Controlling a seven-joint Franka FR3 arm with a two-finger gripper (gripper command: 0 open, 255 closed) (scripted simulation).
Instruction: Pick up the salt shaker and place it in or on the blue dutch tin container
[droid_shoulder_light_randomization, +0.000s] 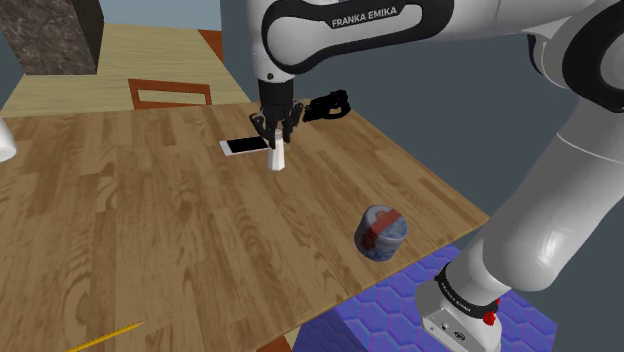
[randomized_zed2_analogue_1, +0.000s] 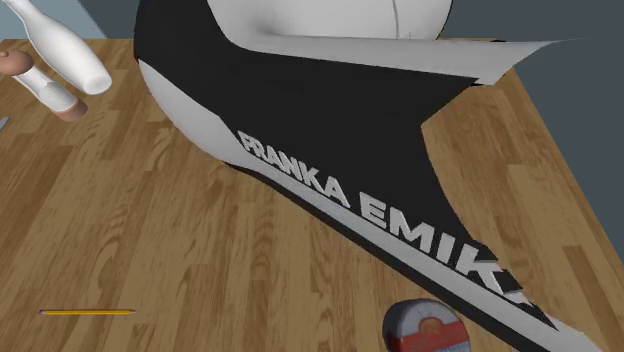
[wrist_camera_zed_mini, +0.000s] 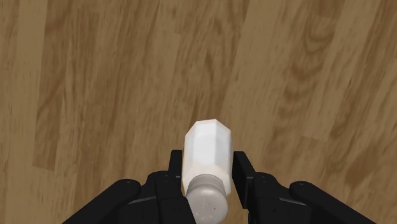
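On the tabletop (droid_shoulder_light_randomization: 150, 230), mid-span: end effector (droid_shoulder_light_randomization: 275, 132) over white shaker (droid_shoulder_light_randomization: 276, 160).
Fingers closed snug on shaker's sides below the cap; blue tin (droid_shoulder_light_randomization: 381, 232) stands well apart.

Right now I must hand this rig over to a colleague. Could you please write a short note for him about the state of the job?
Tool: shut on the white salt shaker, one finger on each side, cap end toward the hand.
Salt shaker: directly under the tool, at or just above the wooden table; I cannot tell if it is lifted yet.
Blue tin: standing on the table near the edge by the stand, well apart from the shaker.
Done: the grasp.
Left: lift, carry to the tin, set the shaker in or on it, open the tool.
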